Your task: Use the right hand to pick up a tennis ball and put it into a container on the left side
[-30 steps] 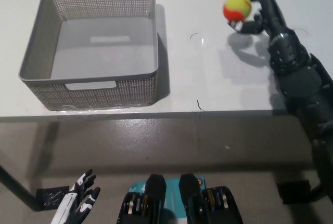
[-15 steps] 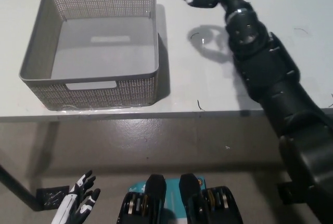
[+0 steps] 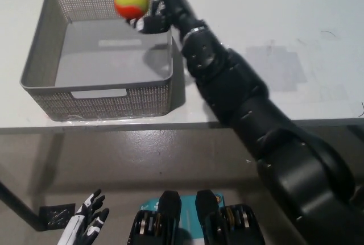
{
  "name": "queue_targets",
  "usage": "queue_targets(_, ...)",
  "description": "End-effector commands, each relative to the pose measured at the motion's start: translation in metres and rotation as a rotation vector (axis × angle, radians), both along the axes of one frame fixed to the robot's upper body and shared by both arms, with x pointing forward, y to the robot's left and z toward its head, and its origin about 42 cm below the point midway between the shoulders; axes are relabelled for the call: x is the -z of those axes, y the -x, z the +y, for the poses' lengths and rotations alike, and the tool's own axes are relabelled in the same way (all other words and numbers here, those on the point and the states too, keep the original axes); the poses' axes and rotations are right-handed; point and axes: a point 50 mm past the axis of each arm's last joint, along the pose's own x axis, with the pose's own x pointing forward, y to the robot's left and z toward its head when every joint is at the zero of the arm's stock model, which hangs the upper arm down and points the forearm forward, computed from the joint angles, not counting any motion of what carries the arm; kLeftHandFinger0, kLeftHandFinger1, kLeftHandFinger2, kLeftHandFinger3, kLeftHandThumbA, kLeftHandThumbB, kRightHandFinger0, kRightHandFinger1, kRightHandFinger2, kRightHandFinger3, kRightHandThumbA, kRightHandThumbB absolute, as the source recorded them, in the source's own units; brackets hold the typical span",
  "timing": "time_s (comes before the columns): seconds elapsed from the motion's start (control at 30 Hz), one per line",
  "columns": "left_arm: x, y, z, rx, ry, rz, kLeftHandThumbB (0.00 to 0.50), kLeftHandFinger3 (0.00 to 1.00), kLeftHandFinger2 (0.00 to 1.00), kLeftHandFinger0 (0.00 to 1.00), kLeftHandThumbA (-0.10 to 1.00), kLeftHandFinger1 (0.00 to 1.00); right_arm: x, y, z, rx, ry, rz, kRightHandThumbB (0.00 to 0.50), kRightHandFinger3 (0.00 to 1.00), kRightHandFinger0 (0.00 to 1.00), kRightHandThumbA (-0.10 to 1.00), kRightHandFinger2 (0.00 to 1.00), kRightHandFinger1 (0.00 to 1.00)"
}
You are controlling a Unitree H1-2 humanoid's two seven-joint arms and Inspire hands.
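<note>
Tennis ball point(image 3: 132, 0), yellow with an orange patch, is in the air over the far right part of the grey mesh basket point(image 3: 40, 57), inside the rim line as I see it from the head camera. My right hand point(image 3: 149, 7) is grasping it, black fingers wrapped round the ball's right and lower side. Ball is clear of the basket floor; how high above it I can't judge from this steep view.

Change over the last second: ball was well to the right over the bare white table point(image 3: 273, 29), then just right of the basket's far corner half a second ago, now across the right wall. Right arm has swung left with it and now lies diagonally across the frame, forearm passing over the basket's right wall. Basket itself hasn't shifted. Camera steady.

My read: carry is essentially done. Ball sits above the opening, so opening the fingers here would likely land it inside. Margin to the right wall and far rim looks thin; a little more travel toward the basket's middle would be safer against a bounce off the rim. Basket is light mesh and the forearm is close to its wall, so a nudge is the risk on the way out.

Left hand point(image 3: 85, 222), white, rests low at the lower left, below the table edge, fingers spread, holding nothing.
</note>
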Motion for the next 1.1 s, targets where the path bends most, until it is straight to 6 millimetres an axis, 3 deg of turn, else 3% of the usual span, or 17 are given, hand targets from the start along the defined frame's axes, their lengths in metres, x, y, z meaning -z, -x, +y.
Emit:
queue_targets(0.0, -0.007, -0.002, 0.000, 0.031, 0.008, -0.020, 0.344, 1.00, 1.00, 1.00, 0.78, 1.00, -0.040, 0.009, 0.032, -0.077, 0.015, -0.120, 0.000, 0.55, 0.01, 0.43, 0.79, 0.42)
queue_targets(0.07, -0.007, -0.002, 0.000, 0.032, 0.006, -0.018, 0.342, 1.00, 1.00, 1.00, 0.78, 1.00, -0.038, 0.010, 0.036, -0.080, 0.033, -0.120, 0.000, 0.74, 0.02, 0.45, 0.83, 0.46)
queue_targets(0.17, -0.006, -0.002, 0.000, 0.037, 0.012, -0.023, 0.336, 1.00, 1.00, 1.00, 0.76, 1.00, -0.033, 0.014, 0.045, -0.079, 0.089, -0.126, 0.000, 0.77, 0.02, 0.46, 0.84, 0.47)
queue_targets(0.2, -0.006, -0.003, 0.000, 0.038, 0.012, -0.024, 0.336, 1.00, 1.00, 1.00, 0.76, 1.00, -0.032, 0.015, 0.045, -0.080, 0.094, -0.124, 0.000, 0.77, 0.04, 0.49, 0.84, 0.48)
queue_targets(0.23, -0.006, -0.003, 0.000, 0.039, 0.007, -0.027, 0.335, 1.00, 1.00, 1.00, 0.76, 1.00, -0.030, 0.015, 0.046, -0.078, 0.104, -0.116, 0.000, 0.69, 0.08, 0.55, 0.77, 0.46)
queue_targets(0.3, -0.006, -0.003, -0.001, 0.041, 0.006, -0.030, 0.334, 1.00, 1.00, 1.00, 0.76, 1.00, -0.028, 0.015, 0.045, -0.068, 0.115, -0.108, 0.140, 0.68, 0.30, 0.70, 0.69, 0.49)
queue_targets(0.33, -0.006, -0.003, -0.001, 0.043, 0.007, -0.032, 0.333, 1.00, 1.00, 1.00, 0.76, 1.00, -0.028, 0.014, 0.044, -0.063, 0.116, -0.099, 0.143, 0.56, 0.27, 0.74, 0.53, 0.40)
queue_targets(0.37, -0.006, -0.003, -0.001, 0.047, 0.008, -0.031, 0.326, 1.00, 1.00, 1.00, 0.76, 1.00, -0.028, 0.013, 0.043, -0.058, 0.130, -0.101, 0.179, 0.66, 0.36, 0.76, 0.65, 0.49)
queue_targets(0.4, -0.007, -0.003, -0.001, 0.049, 0.003, -0.027, 0.325, 1.00, 1.00, 1.00, 0.77, 1.00, -0.028, 0.013, 0.042, -0.057, 0.142, -0.099, 0.206, 0.74, 0.44, 0.79, 0.69, 0.54)
queue_targets(0.43, -0.007, -0.003, 0.000, 0.053, 0.003, -0.022, 0.332, 1.00, 1.00, 1.00, 0.78, 1.00, -0.028, 0.012, 0.041, -0.058, 0.174, -0.102, 0.245, 0.96, 0.63, 0.85, 0.89, 0.76)
queue_targets(0.47, -0.007, -0.004, 0.000, 0.054, 0.001, -0.019, 0.340, 1.00, 1.00, 1.00, 0.79, 1.00, -0.028, 0.012, 0.041, -0.057, 0.188, -0.103, 0.291, 1.00, 0.85, 0.87, 1.00, 1.00)
queue_targets(0.5, -0.007, -0.004, 0.000, 0.054, -0.002, -0.020, 0.340, 1.00, 1.00, 1.00, 0.79, 1.00, -0.027, 0.010, 0.038, -0.064, 0.227, -0.101, 0.314, 1.00, 1.00, 0.94, 1.00, 1.00)
queue_targets(0.57, -0.008, -0.005, 0.000, 0.057, -0.004, -0.023, 0.336, 1.00, 1.00, 1.00, 0.79, 1.00, -0.027, 0.008, 0.034, -0.067, 0.254, -0.095, 0.360, 1.00, 1.00, 1.00, 1.00, 1.00)
queue_targets(0.7, -0.008, -0.005, -0.001, 0.054, -0.002, -0.026, 0.333, 1.00, 1.00, 1.00, 0.79, 1.00, -0.029, 0.006, 0.028, -0.061, 0.295, -0.115, 0.424, 1.00, 1.00, 1.00, 1.00, 1.00)
queue_targets(1.07, -0.009, -0.006, -0.001, 0.057, 0.010, -0.021, 0.336, 1.00, 1.00, 1.00, 0.77, 1.00, -0.046, 0.003, 0.016, -0.046, 0.261, -0.125, 0.440, 1.00, 1.00, 1.00, 1.00, 1.00)
